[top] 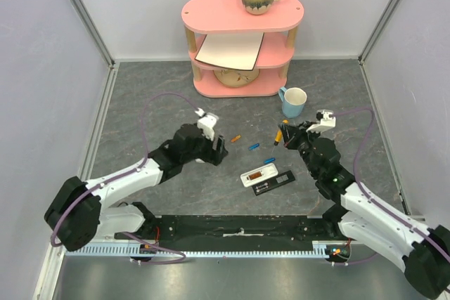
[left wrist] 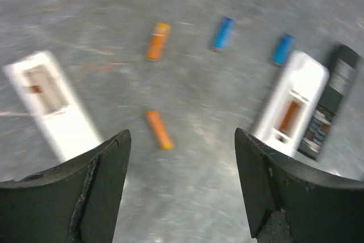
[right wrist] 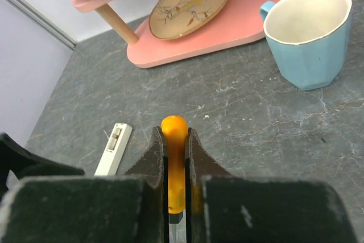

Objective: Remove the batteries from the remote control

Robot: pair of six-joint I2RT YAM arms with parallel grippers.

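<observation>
Four batteries (left wrist: 158, 130) are lying loose on the tabletop (left wrist: 199, 209) beneath the left hand (left wrist: 181, 136), gaping wide and holding nothing, the right hand (right wrist: 174, 136) is pinching a screwdriver (right wrist: 174, 123), and one orange cell (left wrist: 288, 116) is apparently sitting unremoved in the white remote (left wrist: 298, 81).

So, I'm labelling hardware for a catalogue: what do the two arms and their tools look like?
The left arm and right arm both have white links between bulky black joints. A purple cable loops from each to the wrist, where a small white camera block sits. The left tool and right tool have matte black, wedge-shaped fingers.
</observation>
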